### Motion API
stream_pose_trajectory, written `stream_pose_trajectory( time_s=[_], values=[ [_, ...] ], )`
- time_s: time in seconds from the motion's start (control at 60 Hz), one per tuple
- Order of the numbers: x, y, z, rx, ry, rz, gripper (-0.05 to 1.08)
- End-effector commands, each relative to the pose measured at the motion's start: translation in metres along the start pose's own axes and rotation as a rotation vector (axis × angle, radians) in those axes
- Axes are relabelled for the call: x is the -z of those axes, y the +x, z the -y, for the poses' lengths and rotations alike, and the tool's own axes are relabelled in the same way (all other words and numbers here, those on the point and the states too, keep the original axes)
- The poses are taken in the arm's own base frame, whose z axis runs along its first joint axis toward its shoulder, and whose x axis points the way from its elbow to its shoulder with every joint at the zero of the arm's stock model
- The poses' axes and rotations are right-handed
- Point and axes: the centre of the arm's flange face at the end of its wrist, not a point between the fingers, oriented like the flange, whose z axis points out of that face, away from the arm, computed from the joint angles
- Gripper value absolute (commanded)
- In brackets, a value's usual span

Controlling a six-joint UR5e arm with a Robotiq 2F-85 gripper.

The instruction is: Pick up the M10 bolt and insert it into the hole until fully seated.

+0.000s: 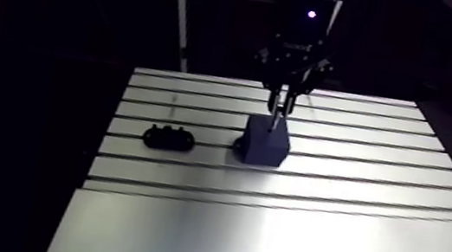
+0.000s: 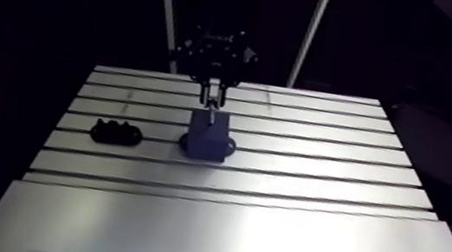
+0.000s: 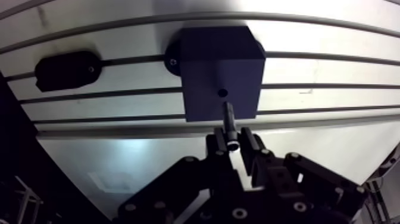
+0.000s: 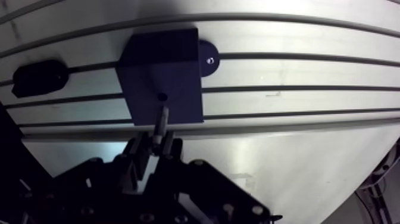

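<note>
My two-finger gripper is drawn almost closed, with only a narrow gap left, and that gap is filled by the head end of the slim dark metal M10 bolt, which I hold clamped between my fingertips. The bolt's shank sticks out ahead of my fingers and points down at the dark blue, box-shaped block, my landmark here. In the wrist view the bolt's tip lies over the block's top face, just beside the small round hole in that face and on my side of it; the hole shows open and the tip is not in it. Whether the tip touches the block's face I cannot tell. In the arm view I hang directly above the block, the bolt reaching down to its top. The block stands on the slotted aluminium table, with a round mounting tab at its foot. A flat black oval fixture lies on the table well apart from the block, on the side where the tab is.
</note>
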Motion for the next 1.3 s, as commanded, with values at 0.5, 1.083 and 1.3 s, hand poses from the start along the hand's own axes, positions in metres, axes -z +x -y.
stream_pose_trajectory(
  time_s=[0.5, 1.083, 1.3],
  values=[
    [-0.0055, 0.0024, 0.0004, 0.0, 0.003, 0.009, 1.08],
    [-0.0093, 0.0063, 0.0005, 0.001, 0.005, 0.015, 1.08],
    [-0.0086, 0.0069, 0.0013, 0.002, 0.005, 0.013, 1.08]
  ],
)
